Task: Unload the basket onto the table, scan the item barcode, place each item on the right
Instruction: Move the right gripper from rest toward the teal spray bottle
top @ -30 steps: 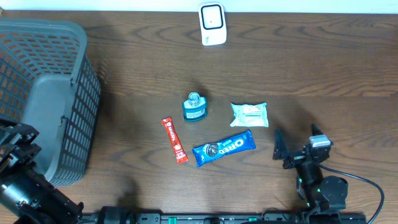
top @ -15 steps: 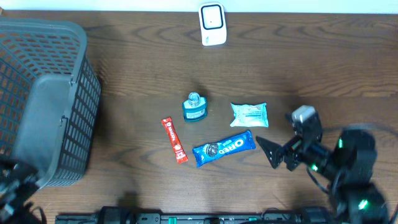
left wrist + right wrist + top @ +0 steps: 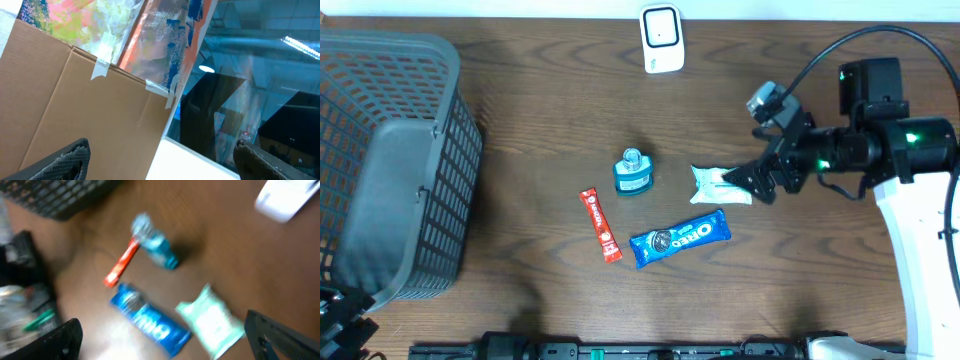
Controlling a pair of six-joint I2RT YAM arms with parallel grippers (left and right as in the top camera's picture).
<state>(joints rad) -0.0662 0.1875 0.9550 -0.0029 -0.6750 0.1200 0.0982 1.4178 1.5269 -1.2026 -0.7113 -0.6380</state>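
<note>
Several items lie mid-table: a small blue bottle (image 3: 633, 172), a red stick pack (image 3: 601, 224), a blue Oreo pack (image 3: 680, 237) and a pale green wipes pack (image 3: 718, 184). No barcode shows on any of them. A white scanner (image 3: 661, 38) stands at the far edge. My right gripper (image 3: 757, 181) hovers open just right of the wipes pack. In the blurred right wrist view, the open right gripper (image 3: 165, 345) looks down on the Oreo pack (image 3: 150, 321), the wipes pack (image 3: 212, 321), the bottle (image 3: 156, 248) and the red stick (image 3: 121, 265). My left gripper (image 3: 160, 165) is open, holding nothing.
A large grey mesh basket (image 3: 390, 160) fills the left side of the table. The left wrist camera points up at a cardboard sheet (image 3: 90, 115) and a window. Only a corner of the left arm (image 3: 338, 325) shows at the bottom left. A black cable (image 3: 830, 55) trails from the right arm.
The right arm has risen from the front right edge and swung back and left, over to the wipes pack. The left arm has moved almost out of the overhead view.
</note>
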